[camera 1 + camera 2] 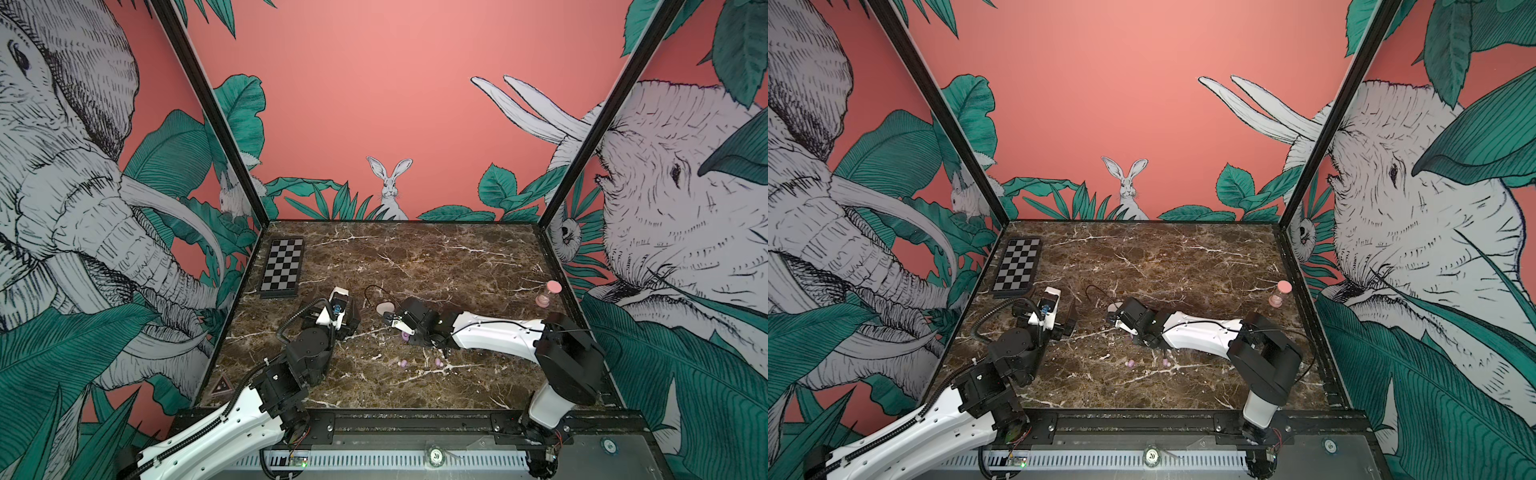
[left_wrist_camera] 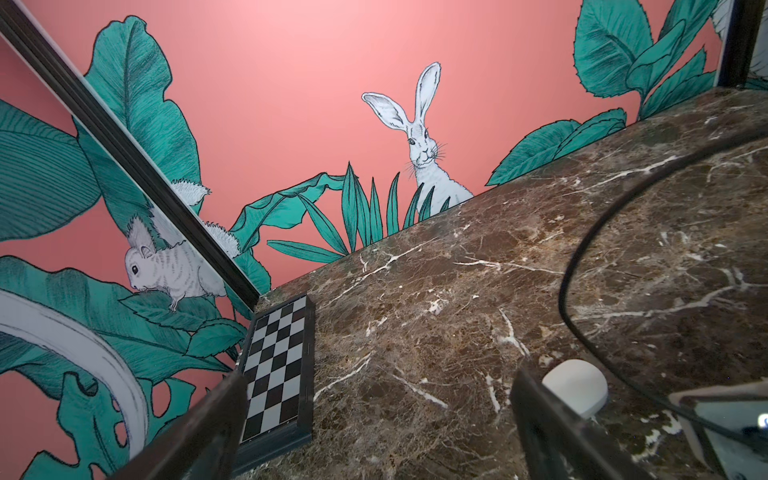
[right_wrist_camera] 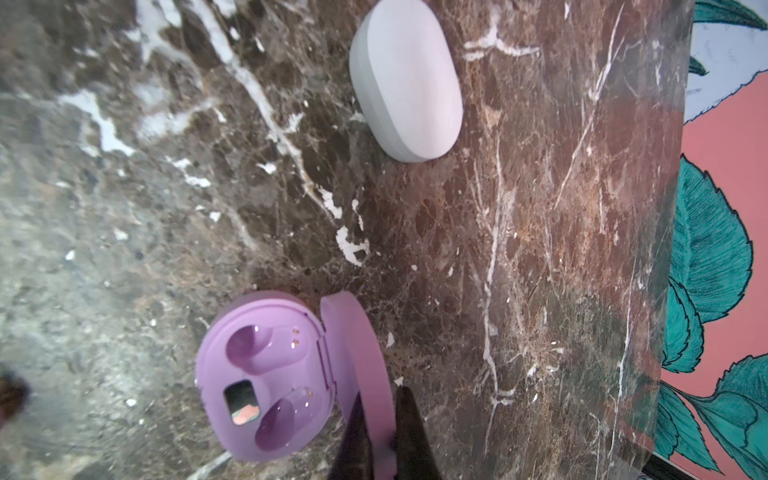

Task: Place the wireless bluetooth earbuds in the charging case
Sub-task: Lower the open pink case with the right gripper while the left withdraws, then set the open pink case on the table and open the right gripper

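Note:
Two lilac earbuds (image 1: 402, 363) (image 1: 438, 362) lie loose on the marble near the front, seen in both top views (image 1: 1130, 363). The purple charging case (image 3: 270, 374) lies open with both wells empty. Its raised lid (image 3: 353, 332) is pinched between the fingers of my right gripper (image 3: 380, 415), which is shut on it; in a top view this gripper (image 1: 397, 328) hides most of the case. A closed white case (image 3: 405, 79) (image 1: 385, 308) lies just beyond. My left gripper (image 2: 374, 436) (image 1: 349, 318) hovers low to the left of the white case (image 2: 575, 386), open and holding nothing.
A small chessboard (image 1: 282, 266) lies at the back left by the wall. A pink hourglass (image 1: 548, 293) stands at the right edge. A thin black cable (image 1: 374, 291) loops over the table behind the white case. Printed walls enclose three sides.

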